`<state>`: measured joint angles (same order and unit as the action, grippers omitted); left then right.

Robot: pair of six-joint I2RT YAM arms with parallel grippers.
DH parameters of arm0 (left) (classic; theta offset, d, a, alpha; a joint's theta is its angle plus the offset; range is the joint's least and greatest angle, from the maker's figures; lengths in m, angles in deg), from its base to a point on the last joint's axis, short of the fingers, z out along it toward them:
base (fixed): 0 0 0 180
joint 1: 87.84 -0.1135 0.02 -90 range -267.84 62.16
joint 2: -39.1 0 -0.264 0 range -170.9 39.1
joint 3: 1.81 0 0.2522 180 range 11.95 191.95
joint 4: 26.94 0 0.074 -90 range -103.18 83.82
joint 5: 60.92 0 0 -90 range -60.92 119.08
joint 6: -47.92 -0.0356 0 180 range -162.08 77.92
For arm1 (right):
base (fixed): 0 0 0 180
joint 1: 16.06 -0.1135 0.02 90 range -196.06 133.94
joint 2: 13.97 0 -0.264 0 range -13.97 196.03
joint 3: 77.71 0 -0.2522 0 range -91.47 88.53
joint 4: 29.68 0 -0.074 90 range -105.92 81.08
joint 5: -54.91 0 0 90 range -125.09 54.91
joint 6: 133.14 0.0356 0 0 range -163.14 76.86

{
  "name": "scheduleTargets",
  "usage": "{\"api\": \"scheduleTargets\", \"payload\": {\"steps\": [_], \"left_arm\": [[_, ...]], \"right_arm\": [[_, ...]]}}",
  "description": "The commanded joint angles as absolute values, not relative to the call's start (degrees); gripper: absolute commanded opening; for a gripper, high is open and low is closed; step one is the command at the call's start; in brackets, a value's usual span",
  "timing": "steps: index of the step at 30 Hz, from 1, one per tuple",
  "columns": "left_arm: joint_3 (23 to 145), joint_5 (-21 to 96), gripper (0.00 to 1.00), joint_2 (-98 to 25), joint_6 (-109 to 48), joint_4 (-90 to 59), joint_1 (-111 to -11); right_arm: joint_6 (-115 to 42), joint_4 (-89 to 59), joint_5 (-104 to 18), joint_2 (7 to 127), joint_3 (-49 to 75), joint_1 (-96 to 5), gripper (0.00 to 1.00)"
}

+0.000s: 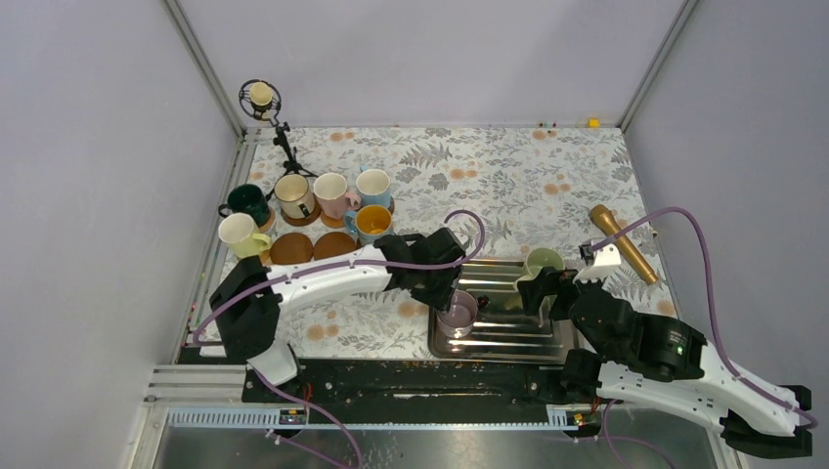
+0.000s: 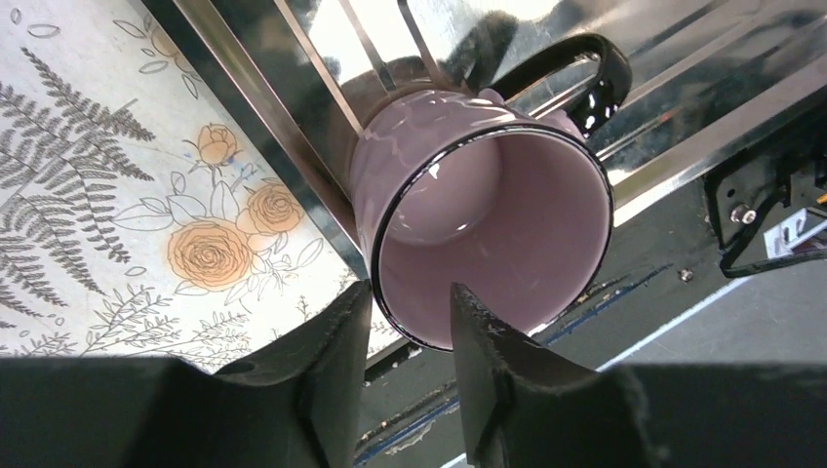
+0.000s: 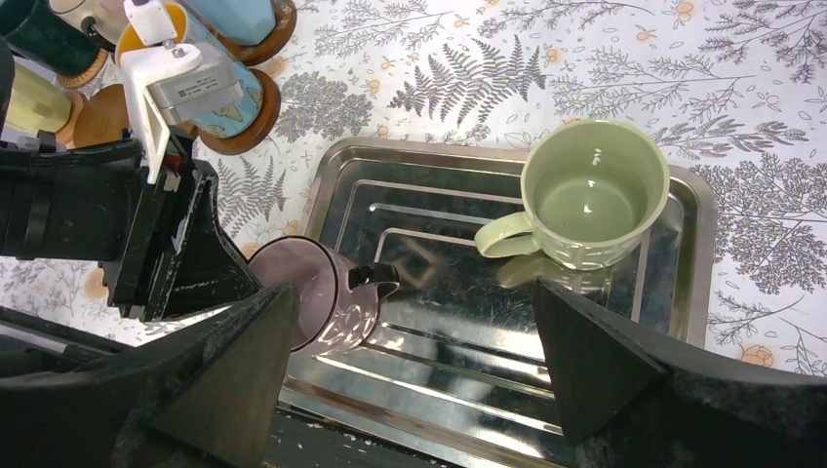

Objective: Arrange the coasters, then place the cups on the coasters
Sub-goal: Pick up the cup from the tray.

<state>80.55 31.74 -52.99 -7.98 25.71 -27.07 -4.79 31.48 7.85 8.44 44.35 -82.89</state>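
Note:
A mauve cup (image 1: pixel 457 315) stands upright at the left end of the steel tray (image 1: pixel 508 337), its mouth facing the left wrist camera. My left gripper (image 2: pixel 410 288) straddles its rim (image 2: pixel 429 341), one finger outside and one inside, with a gap still showing. The right gripper (image 3: pixel 410 292) hangs wide open over the tray (image 3: pixel 488 390), holding nothing. A pale green cup (image 3: pixel 595 190) stands upright at the tray's far right. Two bare brown coasters (image 1: pixel 290 247) (image 1: pixel 334 244) lie at the left. Behind them, several cups (image 1: pixel 332 193) stand on coasters.
A small microphone on a tripod (image 1: pixel 260 98) stands at the back left corner. A gold handheld microphone (image 1: pixel 623 244) lies right of the tray. The floral cloth (image 1: pixel 508 176) covers the table, with frame rails along its sides.

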Motion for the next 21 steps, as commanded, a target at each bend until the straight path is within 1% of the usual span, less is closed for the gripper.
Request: {"api": "scheduleTargets", "payload": {"steps": [1,5,8,10,15,18,21], "left_arm": [[85.83,26.29,0.34,-55.22,-8.70,27.78,-25.88],[87.35,24.68,0.27,-56.63,-8.80,29.63,-25.29],[87.70,24.49,0.25,-57.25,-8.77,29.62,-25.04],[88.13,24.11,0.25,-57.88,-8.67,30.28,-24.95],[89.00,23.46,0.36,-58.97,-8.44,30.98,-24.73],[89.29,23.19,0.35,-59.52,-8.47,30.97,-24.65],[89.52,22.89,0.30,-59.80,-8.29,30.90,-24.64]], "right_arm": [[-4.38,31.20,10.87,8.31,44.92,-83.26,0.98],[-4.38,31.26,11.08,8.29,45.18,-83.28,0.98],[-4.46,31.01,11.36,8.16,45.53,-83.22,0.99],[-4.60,30.57,11.19,8.09,45.72,-83.30,0.99],[-4.78,30.35,11.40,8.20,45.90,-83.28,1.00],[-4.77,30.34,11.50,8.09,45.98,-83.23,0.99],[-4.65,30.36,11.49,7.92,45.98,-83.28,0.99]]}}
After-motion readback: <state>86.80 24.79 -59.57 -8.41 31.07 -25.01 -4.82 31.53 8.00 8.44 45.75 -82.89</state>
